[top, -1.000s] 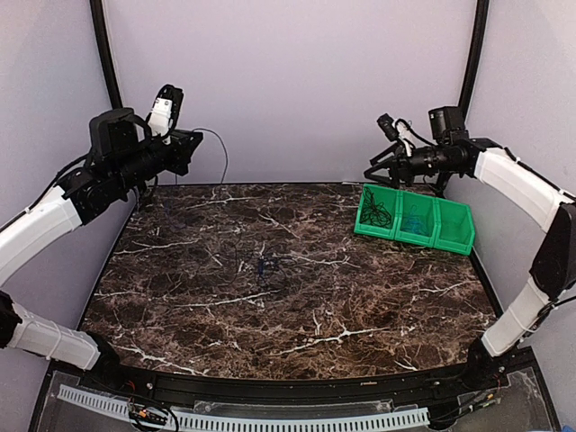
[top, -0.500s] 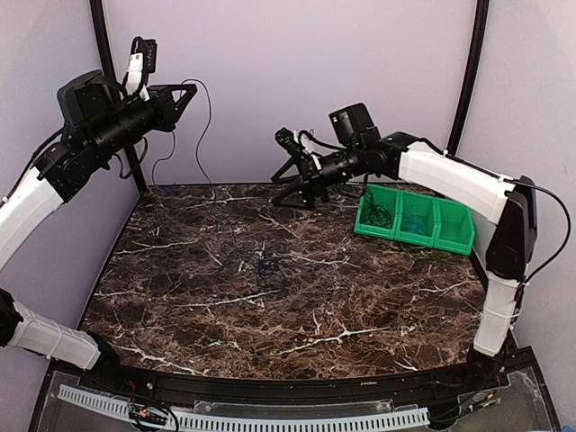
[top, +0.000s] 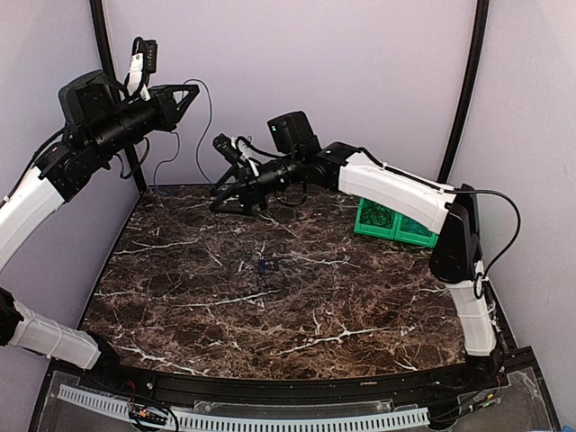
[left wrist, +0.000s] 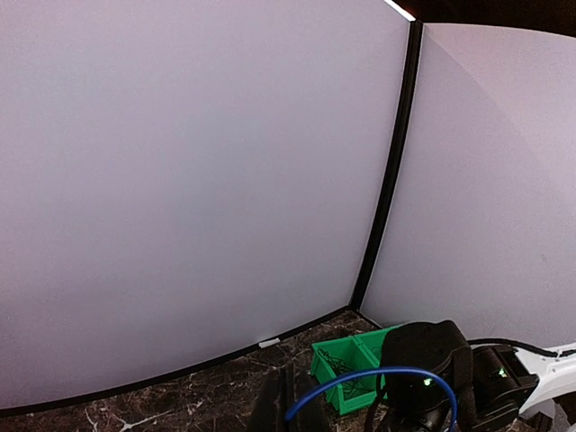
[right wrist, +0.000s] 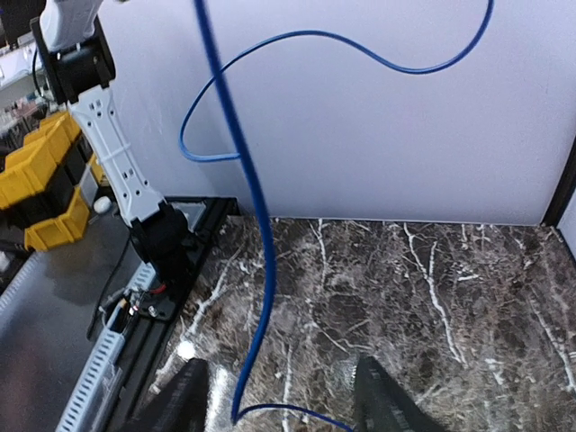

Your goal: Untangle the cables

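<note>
From the top external view, the left gripper (top: 191, 90) is raised high near the back left corner, clamped shut on a thin blue cable (top: 211, 110) that droops from its tip in a loop against the back wall. The right gripper (top: 225, 200) reaches across well above the rear of the marble desk (top: 360, 306), just right of that hanging loop. A small cable clump (top: 261, 267) lies on the desk nearer the middle, apart from both grippers. A green bin (top: 396, 236) at the right rear holds more thin wires.

The left wrist view shows the left gripper (left wrist: 286, 405) at the bottom edge, the blue cable (left wrist: 387, 371) arching out of it toward the right arm.

In the right wrist view, the right gripper (right wrist: 279, 400) stands wide open, gripping nothing. The blue cable (right wrist: 256, 225) hangs from above and passes down between its two fingers (right wrist: 180, 400).
</note>
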Robot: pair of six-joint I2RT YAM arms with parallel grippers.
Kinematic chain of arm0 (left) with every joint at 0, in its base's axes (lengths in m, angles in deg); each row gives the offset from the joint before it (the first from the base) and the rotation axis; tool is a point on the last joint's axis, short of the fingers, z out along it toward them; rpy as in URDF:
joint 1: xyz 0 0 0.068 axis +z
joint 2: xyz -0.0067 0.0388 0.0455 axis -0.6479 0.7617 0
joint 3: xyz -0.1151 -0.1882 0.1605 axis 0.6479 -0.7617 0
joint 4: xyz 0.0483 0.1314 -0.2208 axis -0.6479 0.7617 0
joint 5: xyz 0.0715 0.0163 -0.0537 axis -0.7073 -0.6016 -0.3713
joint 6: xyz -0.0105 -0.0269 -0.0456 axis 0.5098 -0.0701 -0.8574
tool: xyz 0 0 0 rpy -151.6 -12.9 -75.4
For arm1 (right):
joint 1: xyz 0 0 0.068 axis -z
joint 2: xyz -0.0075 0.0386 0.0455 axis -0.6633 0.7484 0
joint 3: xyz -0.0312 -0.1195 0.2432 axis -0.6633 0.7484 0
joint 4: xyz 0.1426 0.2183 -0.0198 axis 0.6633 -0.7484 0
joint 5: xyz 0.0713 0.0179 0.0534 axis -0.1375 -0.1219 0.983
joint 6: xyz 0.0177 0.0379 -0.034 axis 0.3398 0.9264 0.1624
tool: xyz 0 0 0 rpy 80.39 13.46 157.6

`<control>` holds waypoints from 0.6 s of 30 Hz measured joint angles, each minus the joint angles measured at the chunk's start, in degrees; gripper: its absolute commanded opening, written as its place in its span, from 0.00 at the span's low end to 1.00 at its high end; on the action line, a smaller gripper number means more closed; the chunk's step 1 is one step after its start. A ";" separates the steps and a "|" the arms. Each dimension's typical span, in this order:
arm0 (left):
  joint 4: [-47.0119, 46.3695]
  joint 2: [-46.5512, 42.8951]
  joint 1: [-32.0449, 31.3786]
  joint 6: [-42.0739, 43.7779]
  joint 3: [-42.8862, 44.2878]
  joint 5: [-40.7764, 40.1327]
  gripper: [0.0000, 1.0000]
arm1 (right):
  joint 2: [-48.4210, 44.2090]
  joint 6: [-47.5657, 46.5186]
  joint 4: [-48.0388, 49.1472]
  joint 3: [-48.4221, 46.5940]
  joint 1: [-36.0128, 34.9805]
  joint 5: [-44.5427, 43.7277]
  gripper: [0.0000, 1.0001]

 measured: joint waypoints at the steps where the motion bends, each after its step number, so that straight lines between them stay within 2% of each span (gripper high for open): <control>1: 0.00 -0.04 0.00 -0.04 0.00 -0.02 0.00 | 0.92 0.92 0.26 -1.09 -0.24 0.83 0.13; 2: 0.02 -0.13 0.00 -0.04 -0.02 -0.09 0.00 | 1.44 1.90 0.37 -1.57 -0.35 1.38 0.00; 8: -0.55 -2.86 0.00 0.79 -2.93 -2.10 0.00 | 0.37 1.73 -2.23 -1.70 -0.39 0.20 0.00; 10: -1.27 -4.70 0.00 1.31 -5.84 -3.74 0.06 | -1.22 -0.22 -5.09 -2.21 -0.22 -1.92 0.00; 12: -2.78 -6.58 0.00 1.79 -9.94 -5.49 0.16 | -3.34 -2.69 -8.09 -4.22 0.04 -4.33 0.00; 15: -4.55 -8.00 0.00 2.34 -16.17 -6.84 0.40 | -6.58 -5.81 -11.08 -10.05 0.90 -7.54 0.00; 18: -5.77 -7.63 0.00 1.84 -21.88 -6.71 0.48 | -10.49 -8.74 -11.96 -16.87 3.13 -10.71 0.00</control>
